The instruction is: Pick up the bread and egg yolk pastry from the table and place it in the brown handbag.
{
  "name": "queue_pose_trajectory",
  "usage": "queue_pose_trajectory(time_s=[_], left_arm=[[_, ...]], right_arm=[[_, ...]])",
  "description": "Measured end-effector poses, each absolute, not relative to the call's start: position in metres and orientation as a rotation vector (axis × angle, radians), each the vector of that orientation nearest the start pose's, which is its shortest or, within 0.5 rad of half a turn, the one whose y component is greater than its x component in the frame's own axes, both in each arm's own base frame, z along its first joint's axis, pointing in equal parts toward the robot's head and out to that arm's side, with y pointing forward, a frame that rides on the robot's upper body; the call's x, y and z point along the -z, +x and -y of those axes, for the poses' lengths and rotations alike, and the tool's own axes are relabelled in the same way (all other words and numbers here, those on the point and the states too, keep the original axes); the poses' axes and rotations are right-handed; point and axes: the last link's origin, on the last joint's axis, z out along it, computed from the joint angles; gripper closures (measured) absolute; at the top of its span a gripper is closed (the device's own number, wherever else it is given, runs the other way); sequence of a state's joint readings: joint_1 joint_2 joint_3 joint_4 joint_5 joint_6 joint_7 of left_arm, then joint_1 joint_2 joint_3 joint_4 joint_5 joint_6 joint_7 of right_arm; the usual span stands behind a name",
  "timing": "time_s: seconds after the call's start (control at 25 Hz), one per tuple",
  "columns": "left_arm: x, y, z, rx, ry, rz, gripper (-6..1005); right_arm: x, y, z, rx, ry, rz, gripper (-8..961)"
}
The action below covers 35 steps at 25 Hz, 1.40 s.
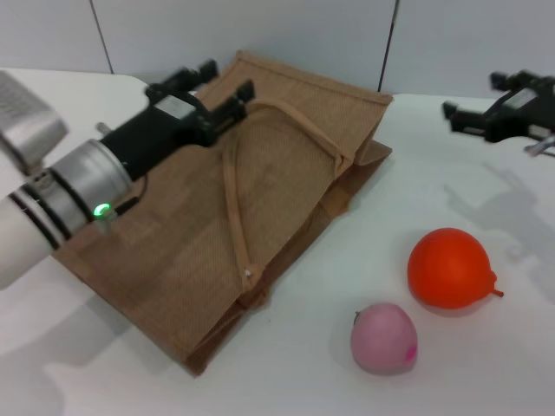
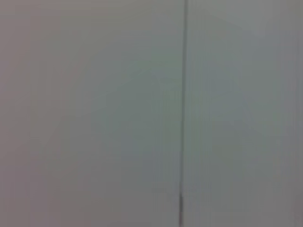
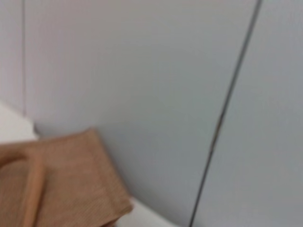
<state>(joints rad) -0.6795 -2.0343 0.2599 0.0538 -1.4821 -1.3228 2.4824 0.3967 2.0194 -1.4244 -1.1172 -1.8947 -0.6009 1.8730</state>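
The brown handbag (image 1: pixel 173 260) lies flat on the white table, its loop handles (image 1: pixel 236 208) spread on top. A corner of it also shows in the right wrist view (image 3: pixel 71 184). My left gripper (image 1: pixel 222 85) hovers over the bag's far left part, open and empty. My right gripper (image 1: pixel 475 97) is raised at the far right, away from the bag, open and empty. The bread and the egg yolk pastry are out of view. The left wrist view shows only the grey wall.
A smooth orange ball (image 1: pixel 451 267) and a pink peach-like ball (image 1: pixel 384 338) lie on the white table (image 1: pixel 347 260) to the right of the bag. A grey panelled wall (image 1: pixel 303 30) stands behind the table.
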Motion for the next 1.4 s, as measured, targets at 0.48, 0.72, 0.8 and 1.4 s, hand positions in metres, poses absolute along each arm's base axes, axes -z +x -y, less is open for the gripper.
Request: queue_pose_trajectory(time_s=[0.48,0.72,0.8,1.4], left_arm=[[-0.030,-0.277,-0.343,1.233,-1.735,0.424,221],[-0.035,-0.284,-0.339,1.264,-1.626,0.477,223],[-0.037,-0.286,-0.337,1.269,-1.603,0.480,224],[-0.043,-0.291,-0.325,1.318,-1.520,0.481,227]], right_arm=[[-0.054,0.262,-0.370,-0.785,-1.952,-0.349,90],[-0.063,0.287,-0.339,-0.999,-1.755,-0.209,91],[-0.064,0.289,-0.332,-1.031,-1.699,-0.148,91],[-0.069,0.295,-0.324,-1.070,-1.591,-0.136,92]])
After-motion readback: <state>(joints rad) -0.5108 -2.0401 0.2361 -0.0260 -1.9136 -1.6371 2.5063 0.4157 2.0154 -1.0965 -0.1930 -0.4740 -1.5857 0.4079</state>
